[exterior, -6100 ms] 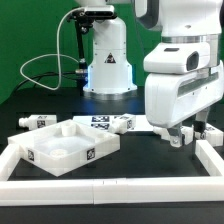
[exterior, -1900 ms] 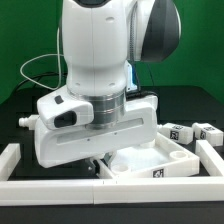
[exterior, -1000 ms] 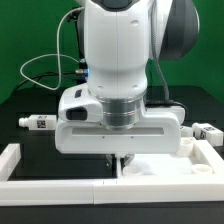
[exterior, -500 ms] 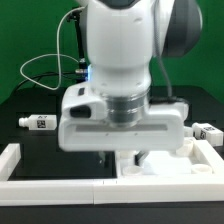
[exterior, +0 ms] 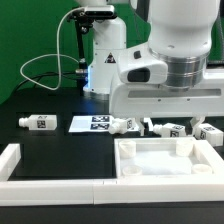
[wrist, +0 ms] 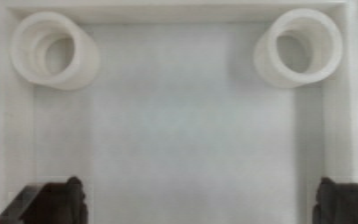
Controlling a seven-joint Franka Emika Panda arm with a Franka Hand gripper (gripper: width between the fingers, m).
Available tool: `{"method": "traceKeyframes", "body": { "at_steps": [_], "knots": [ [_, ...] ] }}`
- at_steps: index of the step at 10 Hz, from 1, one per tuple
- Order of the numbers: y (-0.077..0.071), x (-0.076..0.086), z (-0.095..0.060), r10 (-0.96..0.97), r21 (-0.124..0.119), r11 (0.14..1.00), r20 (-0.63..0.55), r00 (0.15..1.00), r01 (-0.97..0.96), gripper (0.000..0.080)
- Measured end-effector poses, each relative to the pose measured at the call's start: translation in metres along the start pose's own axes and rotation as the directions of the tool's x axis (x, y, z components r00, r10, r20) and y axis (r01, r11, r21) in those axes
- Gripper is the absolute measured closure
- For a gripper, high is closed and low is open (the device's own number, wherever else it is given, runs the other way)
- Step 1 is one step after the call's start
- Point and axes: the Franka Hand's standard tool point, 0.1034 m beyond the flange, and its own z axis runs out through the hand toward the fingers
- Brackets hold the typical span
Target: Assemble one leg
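Observation:
Several legs, small white pegs with black-and-white tags, lie on the black table: one at the exterior view's left (exterior: 40, 122), one by the marker board (exterior: 124, 124), and two more toward the right (exterior: 171, 130) (exterior: 211, 132). My gripper (wrist: 197, 200) is open and empty, its dark fingertips (wrist: 59, 202) wide apart. It hovers over the large white tray-like panel (wrist: 185, 120), whose two round corner sockets (wrist: 51, 50) show in the wrist view. In the exterior view the panel (exterior: 128, 163) lies at the front right, below the arm's white hand (exterior: 168, 92).
The marker board (exterior: 92, 122) lies flat behind the panel. A white frame wall runs along the front (exterior: 60, 190) and up the left side (exterior: 10, 158). The robot base (exterior: 105, 60) and a cable (exterior: 45, 70) stand at the back.
The arm, which filled the middle of the exterior view low over the panel, has risen and moved to the right. The panel now lies free at the front right and the legs behind show again.

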Motion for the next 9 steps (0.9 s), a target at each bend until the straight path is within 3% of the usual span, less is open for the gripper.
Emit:
{"method": "traceKeyframes", "body": {
  "at_steps": [2, 5, 6, 8, 9],
  "knots": [
    [-0.007, -0.003, 0.001, 0.012, -0.014, 1.0, -0.001, 1.0, -0.012, 0.0151],
    [-0.078, -0.029, -0.006, -0.004, -0.045, 0.999, 0.006, 1.0, 0.004, 0.0151],
    [-0.084, -0.032, -0.009, -0.018, -0.046, 0.999, 0.011, 1.0, 0.019, 0.0151],
    [-0.082, -0.031, -0.006, -0.012, -0.046, 0.999, 0.025, 1.0, 0.013, 0.0151],
    [-0.084, -0.039, -0.001, 0.013, -0.046, 0.999, 0.072, 0.997, -0.01, 0.0151]
  ]
}}
